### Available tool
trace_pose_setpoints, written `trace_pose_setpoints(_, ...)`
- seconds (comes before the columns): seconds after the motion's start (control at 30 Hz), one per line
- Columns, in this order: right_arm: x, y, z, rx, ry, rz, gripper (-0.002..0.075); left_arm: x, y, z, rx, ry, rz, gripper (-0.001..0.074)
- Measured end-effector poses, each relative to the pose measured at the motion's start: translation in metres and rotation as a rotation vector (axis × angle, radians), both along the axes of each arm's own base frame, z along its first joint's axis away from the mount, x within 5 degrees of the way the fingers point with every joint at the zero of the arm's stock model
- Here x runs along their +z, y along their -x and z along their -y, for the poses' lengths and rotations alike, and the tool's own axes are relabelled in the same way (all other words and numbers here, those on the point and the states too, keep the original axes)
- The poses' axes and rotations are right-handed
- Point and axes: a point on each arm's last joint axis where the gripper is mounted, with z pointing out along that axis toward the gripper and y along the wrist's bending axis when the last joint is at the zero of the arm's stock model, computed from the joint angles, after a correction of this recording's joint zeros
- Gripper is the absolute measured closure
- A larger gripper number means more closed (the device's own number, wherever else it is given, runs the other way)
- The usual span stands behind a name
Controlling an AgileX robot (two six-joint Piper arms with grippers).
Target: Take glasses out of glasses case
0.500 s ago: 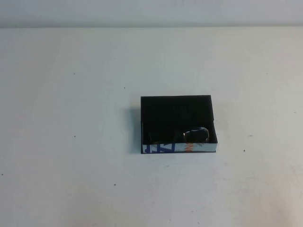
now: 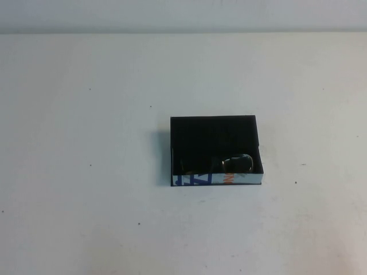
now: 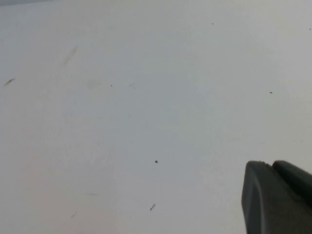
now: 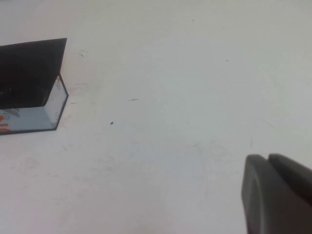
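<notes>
The glasses case (image 2: 198, 179) is a shallow black box with a white front wall printed in blue and orange, lying open in the middle of the table. The dark glasses (image 2: 237, 163) lie inside it at the front right. In the right wrist view one end of the case (image 4: 30, 119) shows; the glasses cannot be made out there. My right gripper (image 4: 267, 157) is shut and empty over bare table, well away from the case. My left gripper (image 3: 270, 163) is shut and empty over bare table. Neither gripper shows in the high view.
The white table (image 2: 86, 172) has small dark specks and faint scuffs. A pale wall runs along its far edge (image 2: 183, 31).
</notes>
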Motion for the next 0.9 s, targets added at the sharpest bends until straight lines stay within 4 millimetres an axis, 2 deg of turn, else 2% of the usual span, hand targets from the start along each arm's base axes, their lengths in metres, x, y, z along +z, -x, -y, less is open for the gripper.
trace_pose_setpoints(0.8,0.001,0.0,-0.001,0.002,-0.033,0.003,0.0744,0.0,0.0,0.0,0.0,0.0,0.0,0.074)
trace_pose_setpoints(0.9,0.021,0.002,-0.002,0.005,-0.062,0.061,0.0744,0.0,0.0,0.0,0.0,0.0,0.0,0.074)
